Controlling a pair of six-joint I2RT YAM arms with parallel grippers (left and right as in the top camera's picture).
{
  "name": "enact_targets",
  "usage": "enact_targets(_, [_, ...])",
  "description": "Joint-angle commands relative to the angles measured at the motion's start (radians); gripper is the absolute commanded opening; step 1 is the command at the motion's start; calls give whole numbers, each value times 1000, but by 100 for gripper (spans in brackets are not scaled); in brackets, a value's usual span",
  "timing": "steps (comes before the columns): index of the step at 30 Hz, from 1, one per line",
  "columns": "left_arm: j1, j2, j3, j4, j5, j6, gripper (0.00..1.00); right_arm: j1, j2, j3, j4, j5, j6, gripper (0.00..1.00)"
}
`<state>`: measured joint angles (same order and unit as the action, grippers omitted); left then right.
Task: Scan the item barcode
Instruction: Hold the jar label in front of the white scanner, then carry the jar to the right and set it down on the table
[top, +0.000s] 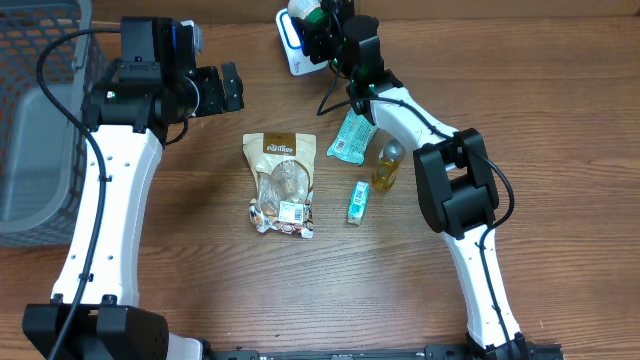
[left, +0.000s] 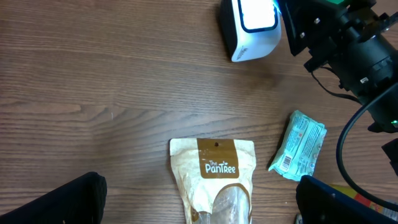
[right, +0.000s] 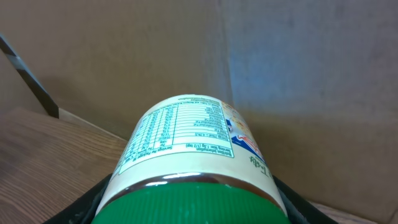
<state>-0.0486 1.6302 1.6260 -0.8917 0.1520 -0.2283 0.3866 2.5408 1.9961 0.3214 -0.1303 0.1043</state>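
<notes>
By scanner (top: 296, 48): R jaws clamp green-lid jar (right: 186, 140); L jaws released, wide.

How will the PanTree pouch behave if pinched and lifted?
Likely floppy: the PanTree pouch lies flat, its bottom edge crinkled, so it should sag from a pinch. Probably light; contents look thin through the clear window. Pushed, it should slide, not roll.

The fingers (right: 94, 204) grip a green-lidded jar (right: 186, 134), its nutrition label upward.

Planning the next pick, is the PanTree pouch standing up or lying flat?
Lying flat: the PanTree pouch shows its whole front face-up on the table.
</notes>
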Motion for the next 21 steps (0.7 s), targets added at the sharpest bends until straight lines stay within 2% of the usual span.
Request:
enact_targets(1, [-4,0,13,2,-6,23,100,-1,-8,20,22,7,-8,11])
enact_targets(6, [-4,0,13,2,-5,23,100,-10,-8,20,31,7,-8,11])
enact_targets(8, [-4,0,13,2,-6,23,100,-16,-14,20,51,6,-6,4])
enact_targets(11, [-4,0,13,2,-6,23,99,-24,-56,20,58,6,-4,4])
enact_targets(17, [-4,0,13,2,-6,23,100,-49,-264,20,3,-5,-1,4])
enact_targets(21, [-4,0,13,2,-6,23,100,-80,-421,20,-159,-5,-1,4])
